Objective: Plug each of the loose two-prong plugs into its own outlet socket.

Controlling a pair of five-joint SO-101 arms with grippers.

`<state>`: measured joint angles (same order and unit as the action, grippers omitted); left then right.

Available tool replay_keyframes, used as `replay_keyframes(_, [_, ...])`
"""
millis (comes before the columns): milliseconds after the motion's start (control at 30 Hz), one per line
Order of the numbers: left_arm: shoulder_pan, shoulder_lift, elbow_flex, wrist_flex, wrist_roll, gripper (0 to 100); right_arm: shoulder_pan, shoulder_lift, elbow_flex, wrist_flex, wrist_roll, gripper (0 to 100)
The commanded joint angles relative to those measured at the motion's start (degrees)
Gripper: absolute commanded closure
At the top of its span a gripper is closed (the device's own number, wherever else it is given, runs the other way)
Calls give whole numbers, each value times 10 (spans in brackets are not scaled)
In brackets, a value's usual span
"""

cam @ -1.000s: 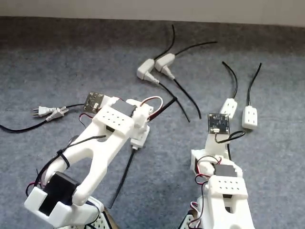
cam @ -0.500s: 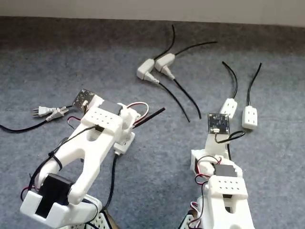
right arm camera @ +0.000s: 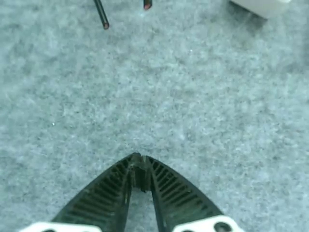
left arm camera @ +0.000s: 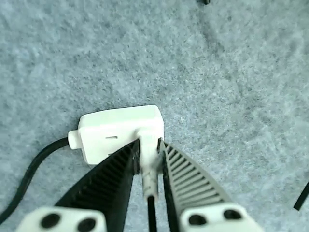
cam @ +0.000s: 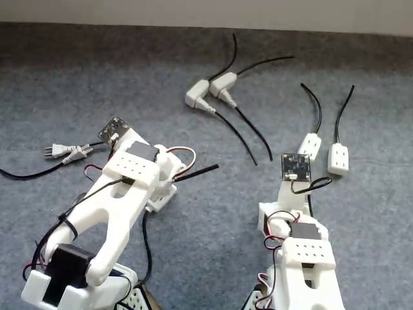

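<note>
High view: your left arm (cam: 122, 200) lies over the white socket block (cam: 160, 199), with a corner of the block showing past its wrist on the grey carpet (cam: 97, 71). A loose two-prong plug (cam: 70, 152) lies to the left of that block, apart from it. Two white cabled pieces (cam: 210, 90) lie touching each other, well beyond the block toward the far edge. Two more sockets (cam: 310, 145) (cam: 338, 159) sit side by side far to the block's right, just past your right arm (cam: 303, 252).

Left wrist view: your left gripper (left arm camera: 148, 145) is clamped on a white plug (left arm camera: 149, 174). The plug's front end meets the face of the socket block (left arm camera: 120, 128). I cannot tell whether the prongs are fully in. The block's black cable (left arm camera: 34, 166) leaves from the end away from the plug.

Right wrist view: your right gripper (right arm camera: 141, 169) has its tips pressed together with nothing between them, above bare carpet. Two cut cable ends (right arm camera: 101, 14) (right arm camera: 147, 5) and the corner of a white piece (right arm camera: 263, 6) lie farther out.
</note>
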<state>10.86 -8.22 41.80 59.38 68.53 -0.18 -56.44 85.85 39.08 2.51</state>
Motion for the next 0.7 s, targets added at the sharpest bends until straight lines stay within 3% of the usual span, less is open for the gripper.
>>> replay_keyframes(0, [-22,6,22,11,-61,993,4,-7,-1,-11,-5,991])
replay_keyframes(233, [-20,1,-7,24,-190,993,4,-7,-2,-10,-5,991])
replay_keyframes(533, [-15,1,-76,168,-520,993,4,-7,-2,-10,-5,991])
replay_keyframes(667, [-14,7,-125,240,-745,993,4,-7,-2,-10,-5,991])
